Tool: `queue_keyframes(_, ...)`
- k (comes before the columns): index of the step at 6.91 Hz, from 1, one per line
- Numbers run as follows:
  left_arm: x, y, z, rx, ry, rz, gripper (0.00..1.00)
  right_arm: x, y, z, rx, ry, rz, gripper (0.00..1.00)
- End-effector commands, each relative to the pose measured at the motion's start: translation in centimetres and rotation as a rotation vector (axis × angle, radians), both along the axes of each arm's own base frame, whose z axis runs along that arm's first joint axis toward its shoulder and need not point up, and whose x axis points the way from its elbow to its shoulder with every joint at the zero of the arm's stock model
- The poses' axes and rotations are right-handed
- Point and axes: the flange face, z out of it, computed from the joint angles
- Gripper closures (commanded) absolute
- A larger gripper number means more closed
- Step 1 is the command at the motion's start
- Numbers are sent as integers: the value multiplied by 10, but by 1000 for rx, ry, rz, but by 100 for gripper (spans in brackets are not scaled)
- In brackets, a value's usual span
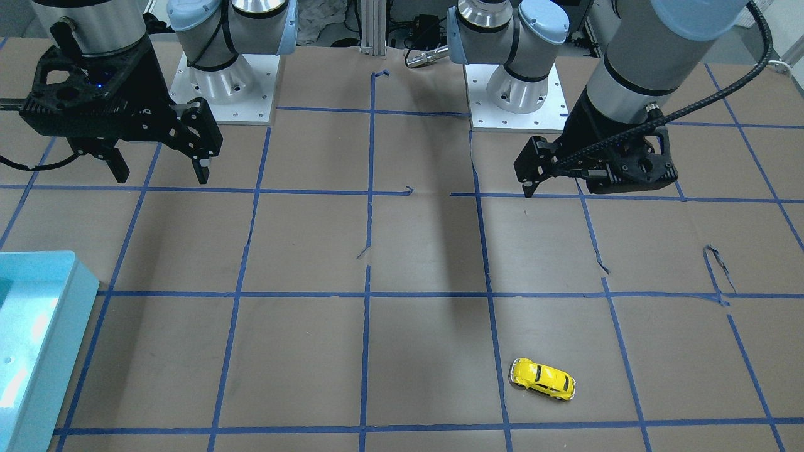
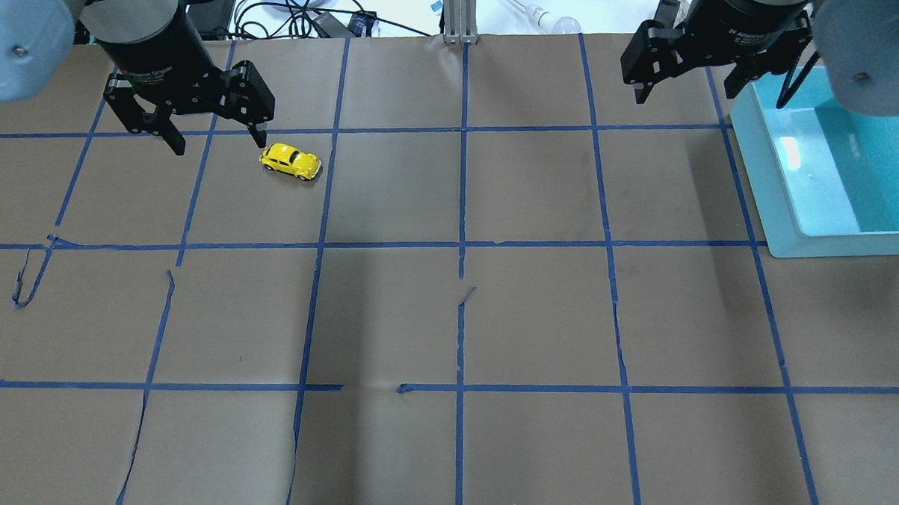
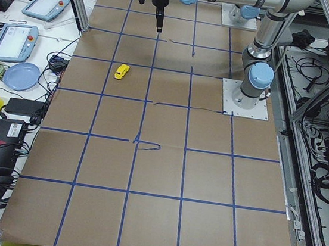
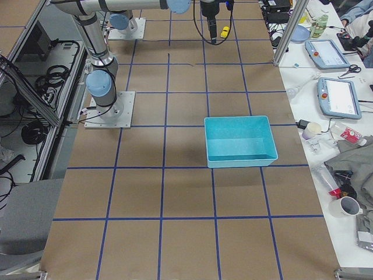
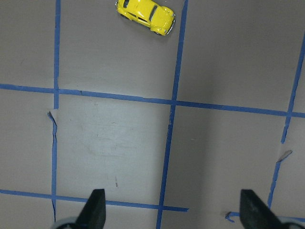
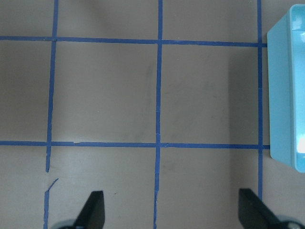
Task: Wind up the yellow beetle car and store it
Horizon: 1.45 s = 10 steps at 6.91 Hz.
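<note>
The yellow beetle car (image 2: 290, 161) stands on its wheels on the brown paper table, on the robot's left side toward the far edge. It also shows in the front view (image 1: 543, 378) and at the top of the left wrist view (image 5: 147, 14). My left gripper (image 2: 218, 146) is open and empty. It hangs above the table, short of the car on the robot's side (image 1: 531, 185). My right gripper (image 2: 687, 92) is open and empty, held high next to the turquoise bin (image 2: 759, 166).
The turquoise bin (image 1: 38, 339) sits at the table's right side and looks empty (image 4: 239, 140). Blue tape lines form a grid on the paper, with torn bits in places. Tablets, cables and cups lie beyond the far edge.
</note>
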Motion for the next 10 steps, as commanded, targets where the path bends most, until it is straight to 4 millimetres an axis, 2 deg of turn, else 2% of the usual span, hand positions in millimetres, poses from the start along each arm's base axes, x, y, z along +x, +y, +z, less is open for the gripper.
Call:
queue_keyframes(1, 3, -4, -1, -14, -1, 6, 0, 0, 0, -1, 2, 0, 0, 0)
queue_keyframes(2, 7, -17, -13, -29, -4, 24, 0, 0, 0, -1, 2, 0, 0, 0)
queue_keyframes(3, 16, -28, -17, -87, -6, 69, 0, 0, 0, -1, 2, 0, 0, 0)
queue_keyframes(5, 56, -42, -40, -84, -3, 316, 0, 0, 0, -1, 2, 0, 0, 0)
queue_keyframes(6, 64, -57, -52, -135, -5, 337, 0, 0, 0, -1, 2, 0, 0, 0)
queue_keyframes(7, 67, -69, -70, -138, -2, 425, 0, 0, 0, -1, 2, 0, 0, 0)
queue_keyframes(8, 69, -85, -101, -114, 5, 631, 0, 0, 0, -1, 2, 0, 1, 0)
queue_keyframes(10, 72, -110, -158, -68, 4, 877, 0, 0, 0, -1, 2, 1, 3, 0)
